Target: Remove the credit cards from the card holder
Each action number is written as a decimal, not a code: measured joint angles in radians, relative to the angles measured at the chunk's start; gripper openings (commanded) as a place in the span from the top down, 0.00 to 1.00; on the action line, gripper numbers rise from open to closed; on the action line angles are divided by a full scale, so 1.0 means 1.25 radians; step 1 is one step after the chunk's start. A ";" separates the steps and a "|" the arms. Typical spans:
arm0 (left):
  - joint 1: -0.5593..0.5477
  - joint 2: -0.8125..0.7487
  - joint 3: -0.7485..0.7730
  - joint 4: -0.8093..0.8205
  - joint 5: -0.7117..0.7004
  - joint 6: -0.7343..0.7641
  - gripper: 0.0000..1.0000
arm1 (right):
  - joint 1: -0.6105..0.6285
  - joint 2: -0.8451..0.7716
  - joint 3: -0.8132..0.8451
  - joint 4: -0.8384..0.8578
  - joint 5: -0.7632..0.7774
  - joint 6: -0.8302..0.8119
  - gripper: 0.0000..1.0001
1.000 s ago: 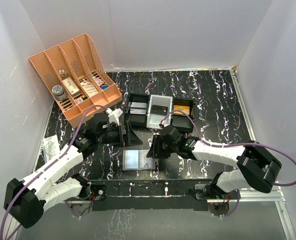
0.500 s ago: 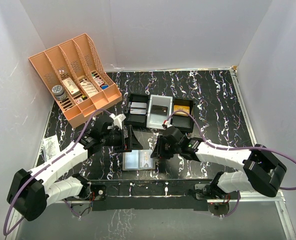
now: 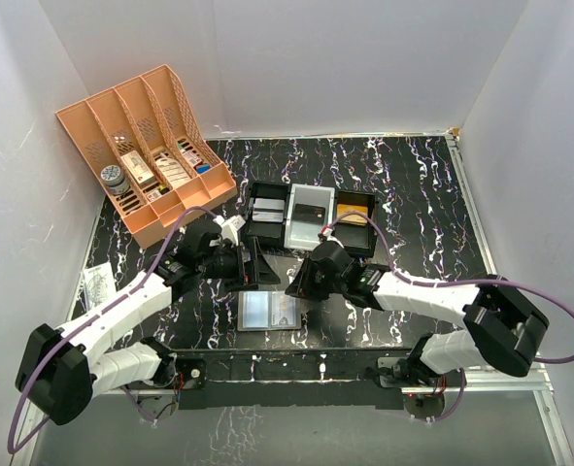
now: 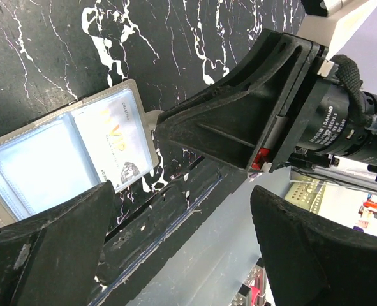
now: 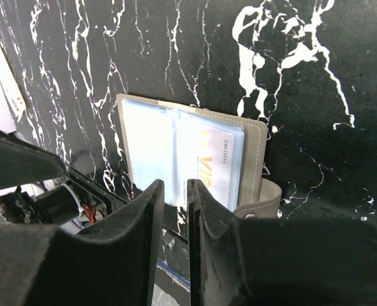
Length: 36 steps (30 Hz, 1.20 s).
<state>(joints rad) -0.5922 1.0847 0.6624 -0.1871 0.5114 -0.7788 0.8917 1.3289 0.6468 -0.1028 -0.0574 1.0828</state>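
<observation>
The grey-brown folding card holder [image 3: 257, 313] lies opened flat on the black white-veined surface [image 3: 413, 194], close to its near edge and between the two arms. Its grey-blue inner pockets face up. A pale credit card with orange lettering [image 5: 210, 169] sits in the right-hand pocket; the left-hand pocket shows no print. The closing tab [image 5: 265, 197] projects from the holder's right edge.

The left fingers [image 4: 48, 248] stand wide apart and hold nothing. They hover just left of and beyond the holder.

The right fingers [image 5: 131, 248] are drawn almost together, with only a narrow slit between them. Their tips sit over the holder's right side. They pinch neither the holder nor the card.

A black three-compartment tray [image 3: 267, 184] rests further back at centre. An orange lattice organiser [image 3: 92, 121] stands at the far left corner.
</observation>
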 measured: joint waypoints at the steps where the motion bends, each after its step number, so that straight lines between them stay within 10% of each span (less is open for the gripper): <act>1: 0.000 -0.002 -0.002 0.005 -0.003 -0.003 0.15 | 0.000 0.003 -0.001 -0.002 0.006 0.005 0.81; 21: -0.006 0.089 -0.197 0.288 0.036 -0.139 0.36 | -0.004 0.142 -0.038 0.096 -0.017 0.056 0.90; 36: -0.013 0.108 -0.223 0.231 0.006 -0.132 0.52 | -0.009 0.161 -0.059 0.169 -0.055 0.086 0.88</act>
<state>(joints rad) -0.6083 1.2198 0.3832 0.1013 0.5190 -0.9436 0.8799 1.5307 0.5728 0.1081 -0.1261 1.1900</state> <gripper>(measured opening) 0.523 0.112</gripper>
